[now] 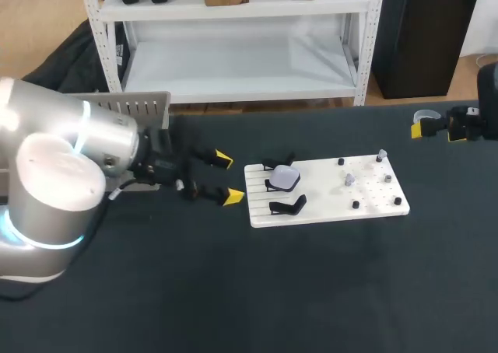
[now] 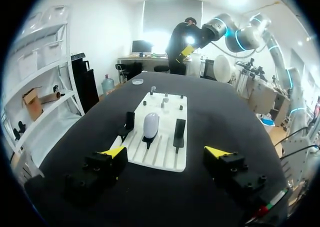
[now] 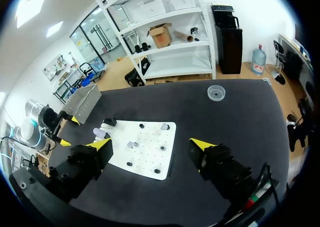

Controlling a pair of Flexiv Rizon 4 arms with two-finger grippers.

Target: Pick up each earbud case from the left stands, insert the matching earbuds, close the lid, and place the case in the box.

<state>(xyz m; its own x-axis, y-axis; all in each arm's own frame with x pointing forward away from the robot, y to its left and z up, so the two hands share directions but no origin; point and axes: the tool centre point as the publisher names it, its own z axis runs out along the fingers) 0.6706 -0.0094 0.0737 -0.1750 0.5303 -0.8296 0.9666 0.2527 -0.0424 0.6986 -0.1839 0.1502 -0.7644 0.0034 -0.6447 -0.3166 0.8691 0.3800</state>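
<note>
One smooth, pebble-shaped, pale lilac earbud case (image 1: 283,177) sits on the middle of three angular black stands (image 1: 289,205), at the slotted end of a flat white plastic board (image 1: 381,200) on the dark matte tabletop (image 1: 311,291). Left jaws gape wide just beside that end. Right jaws, equally wide, hang well apart at the tabletop's right side.
</note>
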